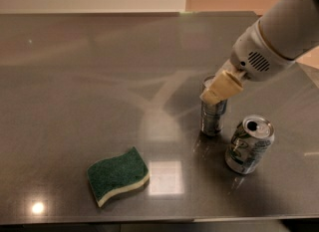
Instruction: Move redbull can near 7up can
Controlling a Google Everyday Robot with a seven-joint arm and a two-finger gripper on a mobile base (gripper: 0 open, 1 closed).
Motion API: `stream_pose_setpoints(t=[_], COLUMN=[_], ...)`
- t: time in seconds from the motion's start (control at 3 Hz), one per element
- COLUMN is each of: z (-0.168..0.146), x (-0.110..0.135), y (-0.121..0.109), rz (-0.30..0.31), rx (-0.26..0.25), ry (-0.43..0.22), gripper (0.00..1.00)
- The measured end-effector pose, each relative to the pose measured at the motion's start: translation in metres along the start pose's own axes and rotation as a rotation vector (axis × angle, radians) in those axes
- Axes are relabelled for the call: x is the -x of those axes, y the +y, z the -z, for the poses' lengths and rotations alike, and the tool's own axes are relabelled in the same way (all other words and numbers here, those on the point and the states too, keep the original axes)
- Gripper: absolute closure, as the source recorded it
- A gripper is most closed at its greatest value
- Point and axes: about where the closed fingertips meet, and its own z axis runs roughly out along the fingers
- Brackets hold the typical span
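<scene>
The slim silver and blue redbull can (213, 116) stands upright on the dark table, just left of the 7up can. The 7up can (247, 145) is wider, silver with green markings and a dented body, and stands at the front right. My gripper (218, 90) comes in from the upper right on a white arm. Its cream fingers (222, 87) are at the redbull can's top and hide part of the rim. The two cans stand a small gap apart.
A green sponge with a pale underside (118, 175) lies at the front left. The table's front edge (149, 222) runs along the bottom of the view. A wall rises behind the far edge.
</scene>
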Motion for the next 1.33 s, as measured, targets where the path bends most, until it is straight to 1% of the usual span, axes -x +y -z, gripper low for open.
stream_pose_setpoints(t=[0.33, 0.67, 1.0, 1.33], z=[0.001, -0.001, -0.003, -0.003], x=[-0.012, -0.02, -0.025, -0.025], y=[-0.002, -0.004, -0.006, -0.006], rz=[-0.036, -0.061, -0.074, -0.074], rx=[-0.024, -0.027, -0.032, -0.032], ry=[-0.012, -0.043, -0.064, -0.064], gripper=[0.35, 0.11, 0.0, 0.0])
